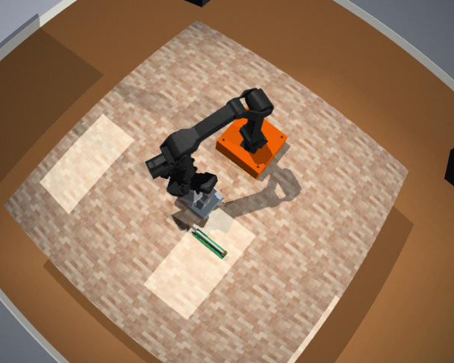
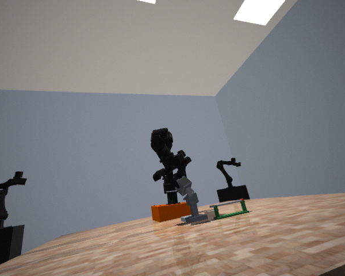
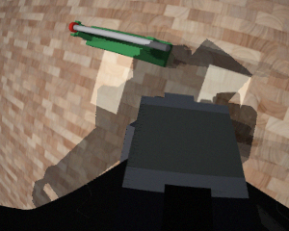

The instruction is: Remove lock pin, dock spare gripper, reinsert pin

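My gripper (image 1: 193, 190) (image 2: 179, 180) (image 3: 175, 172) is shut on the spare gripper, a grey block (image 2: 184, 185) (image 3: 183, 140) with a narrower spigot. It is tilted in the exterior view, with the spigot pointing down at the top of the mount's socket (image 2: 192, 198). A short piece of spigot shows between block and socket; how far it is in, if at all, I cannot tell. The blue-grey mount (image 1: 204, 212) (image 2: 198, 219) stands on the table, mostly hidden in the wrist view. The lock pin (image 1: 210, 240) (image 2: 227, 203) (image 3: 116, 35), grey with a red end, lies across the green rack (image 1: 203, 243) (image 2: 232, 214) (image 3: 130, 51).
The orange base (image 1: 239, 156) (image 2: 169, 212) of my arm stands behind the mount. The green rack stands close beside the mount, on the side away from the base. Other black arms (image 2: 2, 202) (image 2: 225, 172) stand in the background.
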